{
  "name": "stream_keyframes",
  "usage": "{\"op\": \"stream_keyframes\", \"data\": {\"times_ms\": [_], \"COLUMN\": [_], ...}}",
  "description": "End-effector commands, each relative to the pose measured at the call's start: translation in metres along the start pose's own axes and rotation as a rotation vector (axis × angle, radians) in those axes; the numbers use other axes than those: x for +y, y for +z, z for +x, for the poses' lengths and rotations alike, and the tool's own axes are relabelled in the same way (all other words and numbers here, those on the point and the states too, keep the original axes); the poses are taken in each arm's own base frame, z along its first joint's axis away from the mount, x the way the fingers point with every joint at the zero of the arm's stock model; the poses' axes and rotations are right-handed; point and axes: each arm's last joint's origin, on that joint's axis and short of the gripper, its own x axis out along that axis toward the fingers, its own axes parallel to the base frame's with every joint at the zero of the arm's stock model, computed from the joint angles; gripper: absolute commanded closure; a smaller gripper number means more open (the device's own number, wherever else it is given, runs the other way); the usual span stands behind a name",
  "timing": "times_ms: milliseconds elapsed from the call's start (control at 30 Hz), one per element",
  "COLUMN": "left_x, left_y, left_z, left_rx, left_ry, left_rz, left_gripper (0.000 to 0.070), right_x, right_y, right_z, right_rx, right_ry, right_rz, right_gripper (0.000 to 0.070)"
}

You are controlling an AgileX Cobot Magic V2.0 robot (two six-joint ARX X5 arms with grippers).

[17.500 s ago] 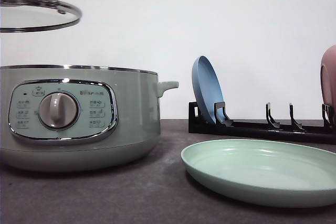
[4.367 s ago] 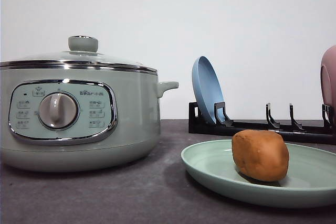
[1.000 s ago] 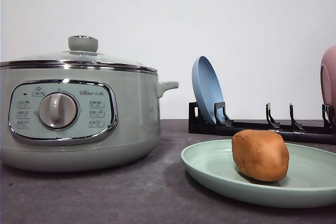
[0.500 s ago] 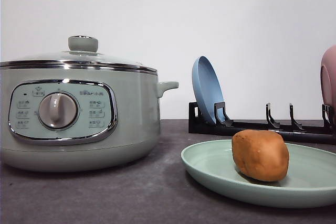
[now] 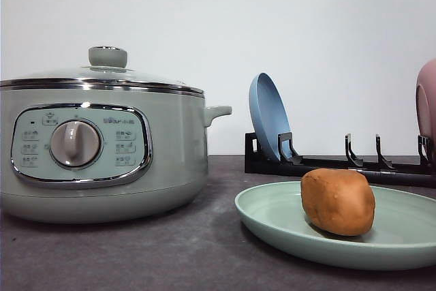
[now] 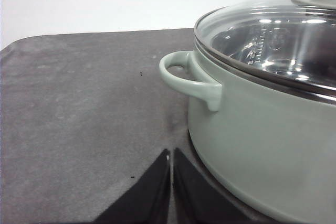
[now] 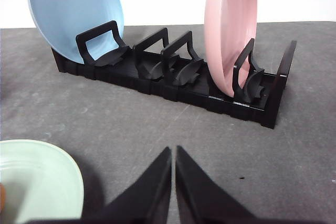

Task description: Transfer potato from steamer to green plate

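Lumpy orange-brown potato [image 5: 338, 202] sits on wide pale mint-green plate [image 5: 272, 216]; lidded sage-green steamer [image 5: 102, 148] well apart; black rack [image 7: 173, 80] behind holds blue plate [image 7: 73, 11], pink plate [image 7: 231, 24]; left gripper [image 6: 171, 156] and right gripper [image 7: 174, 153] seemingly pinched closed, empty, beside steamer and rack.

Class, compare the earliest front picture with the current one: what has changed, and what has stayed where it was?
The potato, earlier high at the picture's top edge, now lies on the green plate. The glass lid, earlier held up in the air, now sits closed on the steamer. The steamer, green plate, dish rack, blue plate and pink plate kept their places.
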Motion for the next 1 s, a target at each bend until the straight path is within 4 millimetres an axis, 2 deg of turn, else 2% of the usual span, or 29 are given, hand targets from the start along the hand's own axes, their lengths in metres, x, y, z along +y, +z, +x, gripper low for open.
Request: {"op": "stream_keyframes", "data": {"times_ms": [0,967], "left_x": [-0.0001,-0.0001], "left_y": [-0.0074,-0.0074], "left_z": [0.0019,0.0019], "left_rx": [0.026,0.026], "left_ry": [0.000,0.000], "left_rz": [-0.003,-0.003], "left_gripper": [0.0700,0.0700], "right_x": [-0.0003,-0.0003], "right_y": [-0.0008,-0.0008], "right_z": [0.0003,0.0003], "right_rx": [-0.004,-0.004], "right_ry": [-0.002,-0.002], "right_rz": [0.002,0.002], "right_gripper": [0.0700,0.0700]}}
